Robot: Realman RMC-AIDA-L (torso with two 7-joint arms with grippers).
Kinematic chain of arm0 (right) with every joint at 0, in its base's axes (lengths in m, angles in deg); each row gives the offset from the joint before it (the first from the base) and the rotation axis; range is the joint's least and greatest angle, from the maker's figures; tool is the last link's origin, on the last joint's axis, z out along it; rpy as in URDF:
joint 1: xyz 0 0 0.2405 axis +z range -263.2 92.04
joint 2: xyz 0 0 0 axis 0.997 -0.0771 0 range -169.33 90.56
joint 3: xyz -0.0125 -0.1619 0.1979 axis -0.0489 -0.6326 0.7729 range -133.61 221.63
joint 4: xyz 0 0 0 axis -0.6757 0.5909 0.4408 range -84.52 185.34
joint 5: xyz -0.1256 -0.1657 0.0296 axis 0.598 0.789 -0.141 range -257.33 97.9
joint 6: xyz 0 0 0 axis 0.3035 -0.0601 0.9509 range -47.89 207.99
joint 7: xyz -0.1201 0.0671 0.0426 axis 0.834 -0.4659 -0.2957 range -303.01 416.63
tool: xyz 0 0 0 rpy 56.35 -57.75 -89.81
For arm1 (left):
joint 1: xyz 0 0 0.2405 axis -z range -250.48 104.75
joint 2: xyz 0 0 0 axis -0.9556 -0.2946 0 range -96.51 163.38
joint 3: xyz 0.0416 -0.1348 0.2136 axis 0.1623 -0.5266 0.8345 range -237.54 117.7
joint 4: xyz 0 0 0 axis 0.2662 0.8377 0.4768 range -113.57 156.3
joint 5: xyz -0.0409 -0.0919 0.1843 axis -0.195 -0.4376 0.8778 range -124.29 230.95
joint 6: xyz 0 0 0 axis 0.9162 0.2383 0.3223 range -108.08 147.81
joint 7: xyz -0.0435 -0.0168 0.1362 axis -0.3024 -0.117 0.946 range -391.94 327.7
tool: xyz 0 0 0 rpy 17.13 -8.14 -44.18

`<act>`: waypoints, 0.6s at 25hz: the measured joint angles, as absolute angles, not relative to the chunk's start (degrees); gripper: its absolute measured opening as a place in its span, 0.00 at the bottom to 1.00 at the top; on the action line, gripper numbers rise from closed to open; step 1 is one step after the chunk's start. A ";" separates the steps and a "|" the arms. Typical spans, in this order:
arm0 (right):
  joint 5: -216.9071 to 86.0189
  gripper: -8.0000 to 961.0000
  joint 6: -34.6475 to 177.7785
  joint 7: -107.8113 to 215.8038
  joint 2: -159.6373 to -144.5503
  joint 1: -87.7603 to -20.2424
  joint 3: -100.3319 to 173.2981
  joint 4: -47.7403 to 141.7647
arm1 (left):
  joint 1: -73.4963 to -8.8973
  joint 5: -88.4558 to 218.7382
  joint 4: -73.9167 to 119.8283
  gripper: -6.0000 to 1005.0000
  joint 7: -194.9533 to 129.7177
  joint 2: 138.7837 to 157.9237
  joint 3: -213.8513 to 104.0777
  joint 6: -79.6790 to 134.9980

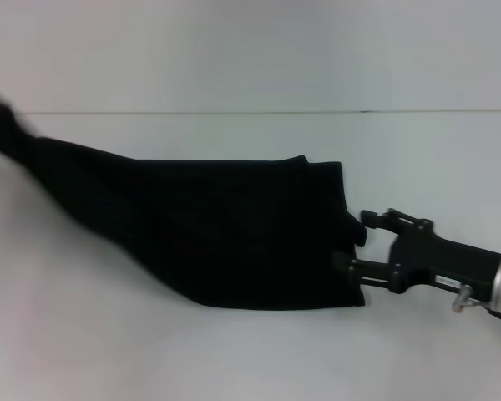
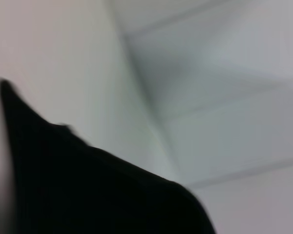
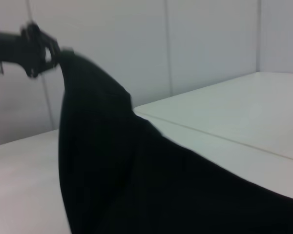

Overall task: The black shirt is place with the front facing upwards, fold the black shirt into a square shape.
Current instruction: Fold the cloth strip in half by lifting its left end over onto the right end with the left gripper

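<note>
Black shirt (image 1: 225, 230) stretched over white table (image 1: 234, 351).

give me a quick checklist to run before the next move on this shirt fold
1. Right gripper holds the black shirt: not ok, fingers are open at its right edge.
2. Left gripper holds the far corner: ok, cloth hangs from it in the right wrist view.
3. Cloth taut between grippers: not ok, though it stretches up to the raised left end.
4. Shirt folded to a square: not ok, it is a long slanted panel.
5. Lower part resting on the table: cannot tell.
6. Lettering side up: cannot tell, no print shows.
</note>
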State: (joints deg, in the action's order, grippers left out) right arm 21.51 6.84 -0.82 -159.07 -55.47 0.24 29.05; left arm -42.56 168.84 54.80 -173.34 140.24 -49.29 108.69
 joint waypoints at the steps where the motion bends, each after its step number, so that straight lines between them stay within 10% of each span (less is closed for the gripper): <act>1: 21.51 0.96 6.87 -0.83 -159.02 -55.92 0.71 29.05 | -40.88 168.03 54.80 0.05 -173.16 140.85 -49.23 109.76; 15: 21.59 0.96 6.58 -0.94 -159.06 -58.50 2.52 29.05 | -26.64 167.10 51.80 0.05 -168.75 154.76 -30.27 103.62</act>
State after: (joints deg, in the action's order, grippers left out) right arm 21.59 6.58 -0.94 -159.06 -58.50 2.52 29.05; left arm -26.64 167.10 51.80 -168.75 154.76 -30.27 103.62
